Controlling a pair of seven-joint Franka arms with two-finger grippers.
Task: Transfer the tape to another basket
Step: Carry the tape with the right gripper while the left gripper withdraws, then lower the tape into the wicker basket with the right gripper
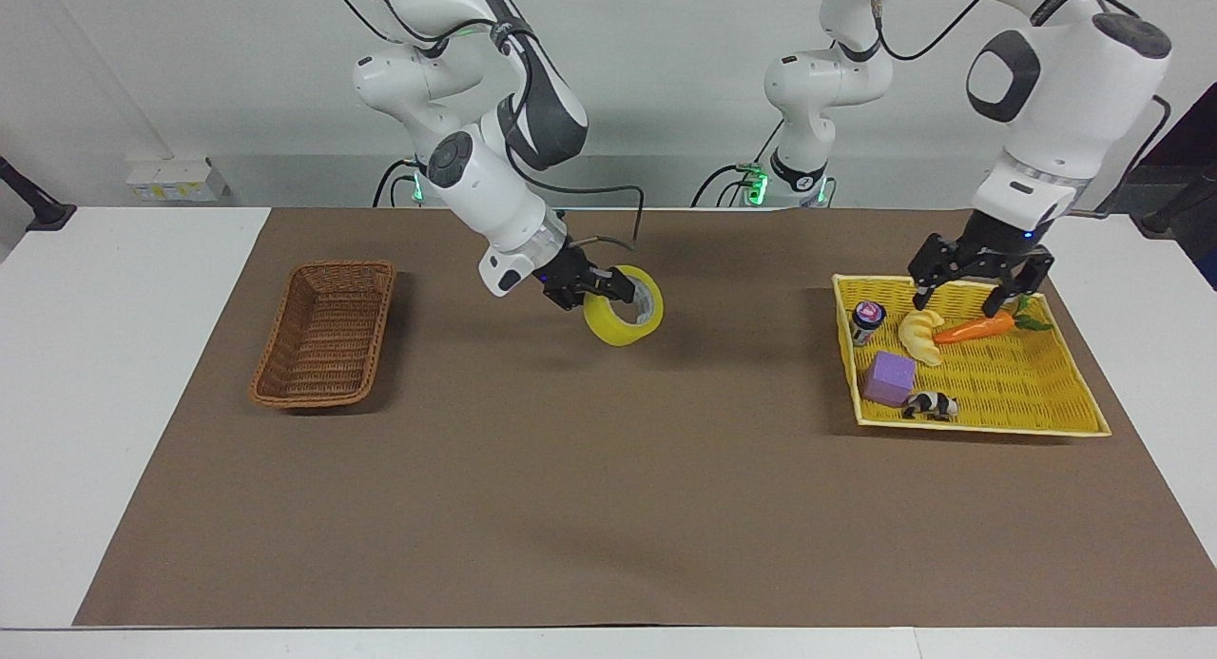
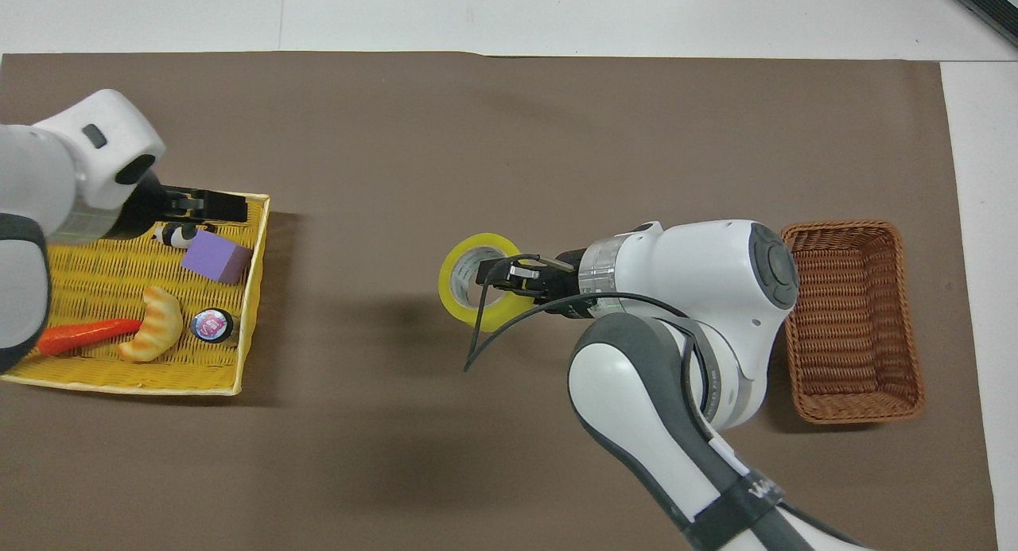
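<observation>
Yellow tape (image 1: 624,306) hangs in my right gripper (image 1: 608,291), whose fingers are pinched on the wall of the roll, over the brown mat about the middle of the tabletop (image 1: 133,260). It is already out of the yellow basket (image 1: 1065,421), so I judge the pick-up part done. What is left is to carry it to the brown wicker basket (image 1: 325,334) at the right arm's end, which holds nothing yet, and to release it there. My left gripper (image 1: 979,283) is moving back over the yellow basket with fingers spread wide, holding nothing.
</observation>
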